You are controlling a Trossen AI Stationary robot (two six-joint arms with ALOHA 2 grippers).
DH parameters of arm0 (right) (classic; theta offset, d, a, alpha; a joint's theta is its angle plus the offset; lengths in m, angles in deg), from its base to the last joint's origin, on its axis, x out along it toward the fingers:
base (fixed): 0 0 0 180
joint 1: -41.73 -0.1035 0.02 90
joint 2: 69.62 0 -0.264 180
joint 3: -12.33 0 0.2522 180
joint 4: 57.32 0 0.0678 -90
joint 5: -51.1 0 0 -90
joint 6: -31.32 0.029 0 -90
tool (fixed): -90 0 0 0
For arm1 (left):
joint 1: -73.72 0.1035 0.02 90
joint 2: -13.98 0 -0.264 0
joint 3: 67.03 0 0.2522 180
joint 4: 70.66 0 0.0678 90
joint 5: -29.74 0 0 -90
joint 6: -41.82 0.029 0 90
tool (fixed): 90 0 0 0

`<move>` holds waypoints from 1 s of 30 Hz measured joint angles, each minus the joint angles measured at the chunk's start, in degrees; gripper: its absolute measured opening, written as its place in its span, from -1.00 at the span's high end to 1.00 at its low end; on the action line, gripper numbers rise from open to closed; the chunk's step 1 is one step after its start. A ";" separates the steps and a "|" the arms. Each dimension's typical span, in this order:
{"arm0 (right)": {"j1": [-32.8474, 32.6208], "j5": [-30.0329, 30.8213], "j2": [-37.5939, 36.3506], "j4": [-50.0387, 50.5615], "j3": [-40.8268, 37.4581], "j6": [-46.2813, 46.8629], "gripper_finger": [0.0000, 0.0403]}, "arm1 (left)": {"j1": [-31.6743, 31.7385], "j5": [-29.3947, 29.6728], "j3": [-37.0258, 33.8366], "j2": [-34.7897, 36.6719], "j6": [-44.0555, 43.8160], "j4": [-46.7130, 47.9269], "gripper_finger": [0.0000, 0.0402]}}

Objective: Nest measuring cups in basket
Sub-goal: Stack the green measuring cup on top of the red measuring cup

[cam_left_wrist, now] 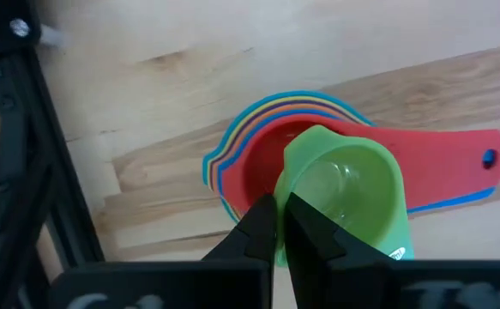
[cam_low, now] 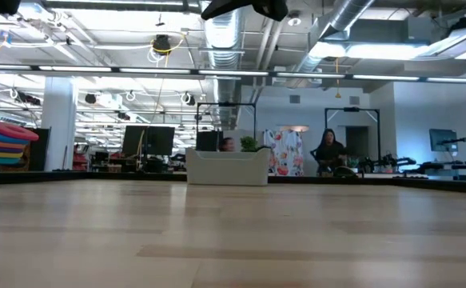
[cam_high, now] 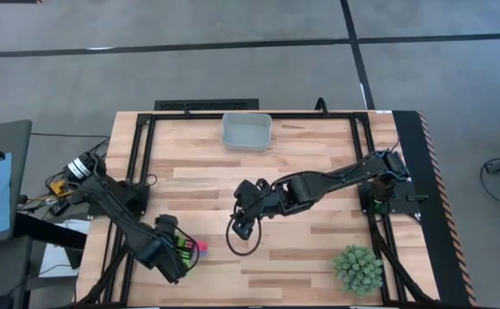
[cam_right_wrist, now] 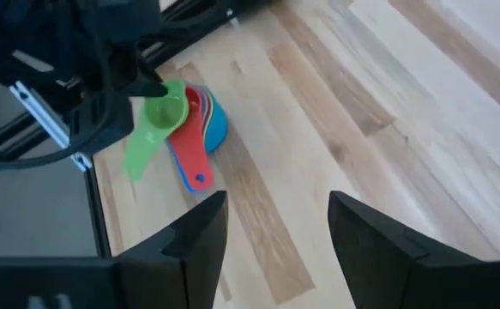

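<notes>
My left gripper (cam_high: pixel 183 251) is near the table's front left and is shut on the green measuring cup (cam_left_wrist: pixel 344 193). It holds that cup over a nested stack of cups (cam_left_wrist: pixel 258 150), which has red on top and blue, yellow and orange rims showing. The stack lies on the table, and its handles (cam_left_wrist: pixel 455 167) point away from the gripper. My right gripper (cam_high: pixel 245 225) is open and empty above bare wood mid-table; its wrist view shows the green cup (cam_right_wrist: pixel 159 116) and the stack (cam_right_wrist: pixel 202 129) farther off. The pale basket (cam_high: pixel 246 130) stands at the far edge. My left gripper pinches the green cup's wall at the rim (cam_left_wrist: pixel 288 176), beside its handle; one finger looks to be inside the bowl and one outside. The cup is tilted and lifted above the red cup, with its handle (cam_right_wrist: pixel 138 154) hanging down.
A spiky green plant (cam_high: pixel 357 268) stands at the front right corner. Black frame rails (cam_high: pixel 138 172) run along the table's left and right sides. The basket also shows in the low view (cam_low: pixel 227 168), with people in the room behind it.
</notes>
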 joint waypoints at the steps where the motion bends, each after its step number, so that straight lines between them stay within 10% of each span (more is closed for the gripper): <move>1: -0.24 0.02 0.00 0.16 -0.02 0.00 -0.12 | 0.01 -0.35 -0.53 0.00 0.01 -0.35 0.99; 22: -2.08 -4.26 1.11 1.28 -0.12 -0.29 -0.11 | -0.45 -5.72 -1.33 4.87 6.52 -1.86 0.47; 30: -0.17 -3.57 7.27 -7.98 -2.43 -6.39 -0.03 | -10.56 -0.72 -1.83 4.22 3.80 -15.04 0.53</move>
